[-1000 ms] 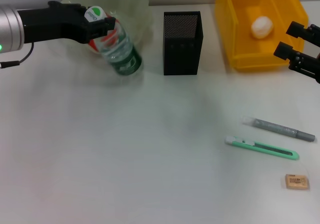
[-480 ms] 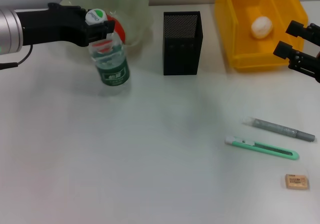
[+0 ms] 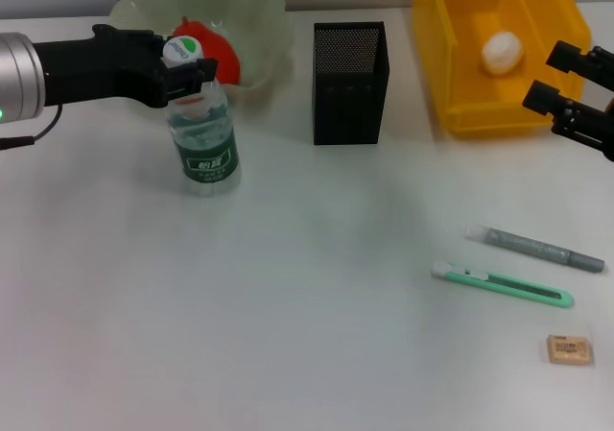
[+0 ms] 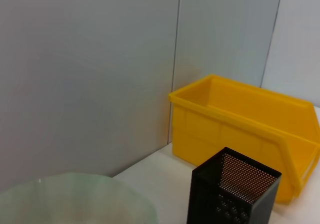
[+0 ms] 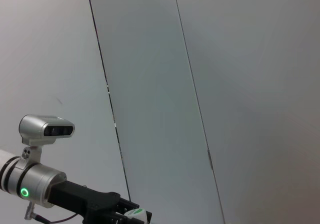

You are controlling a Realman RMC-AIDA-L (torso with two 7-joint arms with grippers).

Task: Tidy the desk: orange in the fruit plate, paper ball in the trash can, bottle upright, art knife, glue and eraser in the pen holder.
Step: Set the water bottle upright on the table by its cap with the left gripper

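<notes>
The clear bottle (image 3: pixel 202 143) with a green label stands upright on the table, my left gripper (image 3: pixel 187 64) shut on its neck just under the white-green cap (image 5: pixel 136 214). Behind it the orange (image 3: pixel 203 52) lies in the pale green fruit plate (image 3: pixel 257 28). The black mesh pen holder (image 3: pixel 350 83) stands mid-table. The paper ball (image 3: pixel 502 52) lies in the yellow bin (image 3: pixel 468 112) that serves as trash can. At the right lie the grey glue stick (image 3: pixel 534 249), the green art knife (image 3: pixel 504 285) and the tan eraser (image 3: pixel 570 349). My right gripper (image 3: pixel 566 81) hovers open by the bin.
The left wrist view shows the plate's rim (image 4: pixel 75 199), the pen holder (image 4: pixel 232 189) and the yellow bin (image 4: pixel 240 114) against a grey wall. White tabletop (image 3: pixel 288 306) spreads in front.
My left gripper has swung the bottle from tilted to upright and shifted it slightly left and forward, uncovering the orange in the plate. The right arm has stayed put.
</notes>
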